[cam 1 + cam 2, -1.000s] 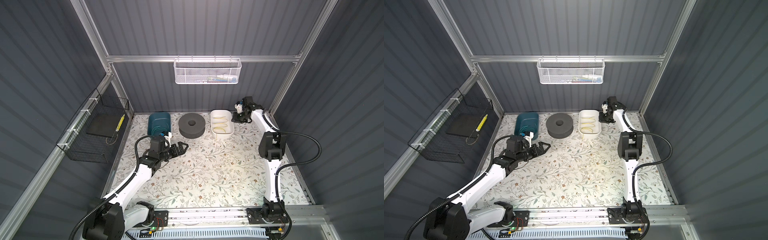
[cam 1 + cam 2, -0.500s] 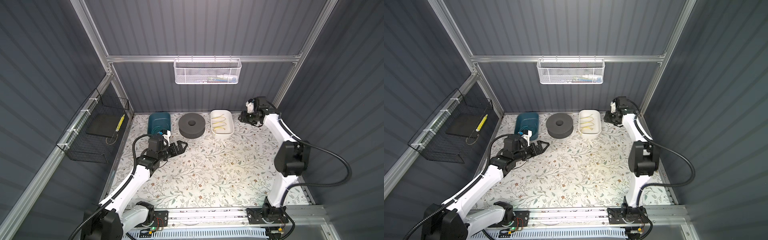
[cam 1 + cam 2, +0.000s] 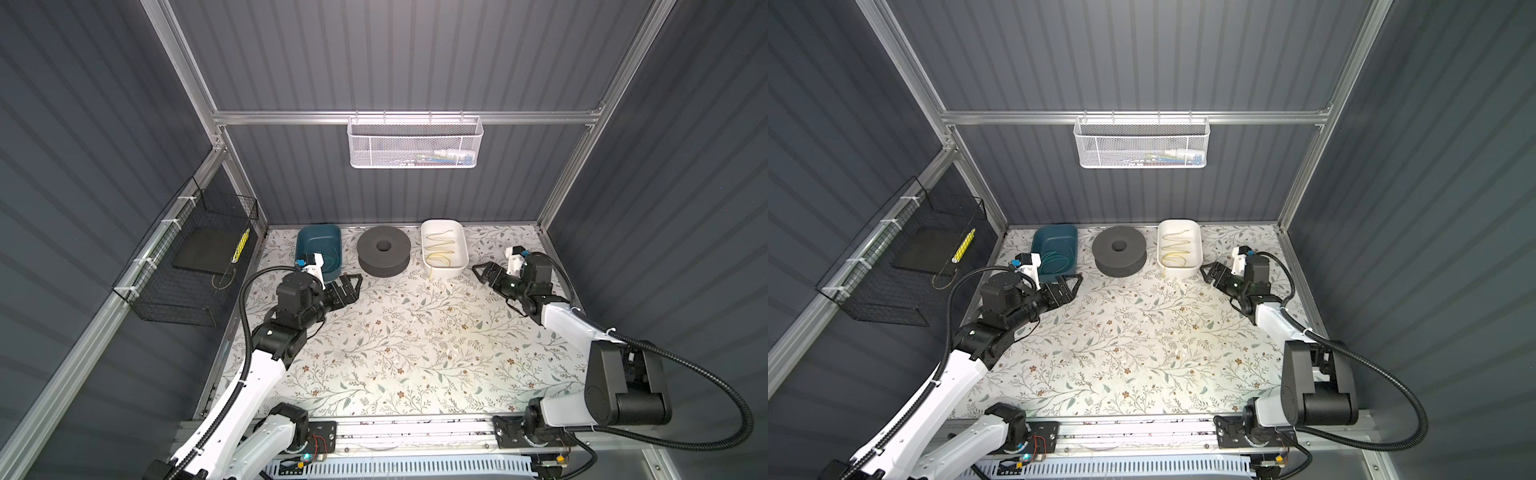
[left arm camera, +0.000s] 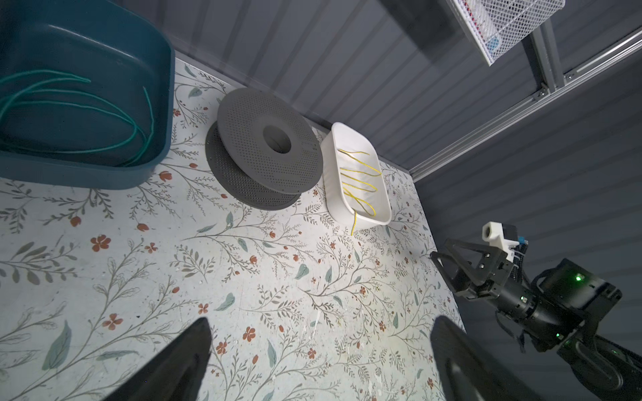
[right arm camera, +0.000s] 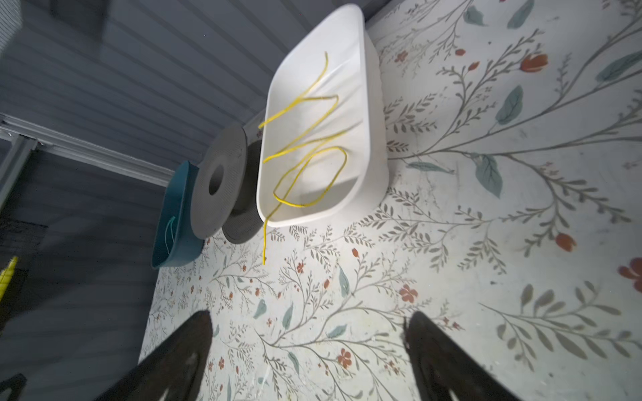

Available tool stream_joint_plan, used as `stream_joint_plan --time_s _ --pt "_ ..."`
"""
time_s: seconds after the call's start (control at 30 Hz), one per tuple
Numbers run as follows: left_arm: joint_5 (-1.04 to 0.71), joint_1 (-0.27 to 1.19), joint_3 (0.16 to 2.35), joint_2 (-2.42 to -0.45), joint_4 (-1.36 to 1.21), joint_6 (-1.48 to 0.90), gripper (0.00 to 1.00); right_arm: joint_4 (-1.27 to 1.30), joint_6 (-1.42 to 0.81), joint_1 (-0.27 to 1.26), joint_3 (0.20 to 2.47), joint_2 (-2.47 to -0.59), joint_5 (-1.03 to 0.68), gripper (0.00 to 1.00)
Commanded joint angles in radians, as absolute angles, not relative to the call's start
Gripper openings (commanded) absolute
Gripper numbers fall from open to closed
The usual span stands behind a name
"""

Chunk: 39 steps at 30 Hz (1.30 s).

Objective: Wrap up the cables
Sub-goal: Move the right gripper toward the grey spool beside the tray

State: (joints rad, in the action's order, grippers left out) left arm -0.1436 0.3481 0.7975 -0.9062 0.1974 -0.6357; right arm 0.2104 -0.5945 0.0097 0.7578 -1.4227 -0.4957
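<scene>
- Yellow thin wavy wire point(image 5: 305, 145) sits loose in the white plastic tray point(image 5: 373, 104) at 1 o'clock.
- Right gripper point(image 5: 309, 314) just backed off, jaws wide, empty; left gripper point(image 4: 323, 319) wide too, so no wrapping yet.

Mesh basket point(image 3: 415, 141) contents too small to tell, teal bin point(image 4: 69, 172) cropped (left wrist view)

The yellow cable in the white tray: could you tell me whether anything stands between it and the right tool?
Nothing visible does. Bare mat lies between the open right tool and the white tray; only the tray's wall borders the yellow cable, one end hanging outside.
</scene>
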Motion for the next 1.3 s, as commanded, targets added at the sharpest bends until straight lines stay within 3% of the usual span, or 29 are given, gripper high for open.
stream_joint_plan --time_s 0.0,0.07,0.2,0.3,0.53,0.87,1.0,1.27 --pt "-0.073 0.354 0.775 -0.89 0.208 -0.656 0.99 0.246 -0.672 0.025 0.791 -1.371 -0.509 0.76" --pt "-0.012 0.354 0.763 -0.882 0.245 -0.684 0.99 0.212 -0.703 0.059 0.772 -1.328 -0.412 0.7" --pt "0.064 0.353 0.7 -0.838 0.219 -0.705 0.99 0.094 -0.754 0.179 0.738 -1.22 -0.103 0.73" --pt "0.114 0.354 0.61 -0.805 0.126 -0.76 1.0 0.114 -0.832 0.251 0.683 -1.166 -0.04 0.75" --pt "0.145 0.354 0.454 -0.794 -0.089 -0.814 1.0 0.412 -0.865 0.413 0.591 -1.161 -0.076 0.74" --pt "0.043 0.354 0.353 -0.871 -0.354 -0.798 0.99 0.663 -0.911 0.573 0.676 -1.449 -0.032 0.63" --pt "0.068 0.354 0.256 -0.845 -0.507 -0.895 0.99 0.74 -0.989 0.592 0.761 -1.624 -0.03 0.6" --pt "0.086 0.353 0.183 -0.883 -0.638 -1.026 0.99 0.7 -1.091 0.634 1.011 -1.915 0.094 0.65"
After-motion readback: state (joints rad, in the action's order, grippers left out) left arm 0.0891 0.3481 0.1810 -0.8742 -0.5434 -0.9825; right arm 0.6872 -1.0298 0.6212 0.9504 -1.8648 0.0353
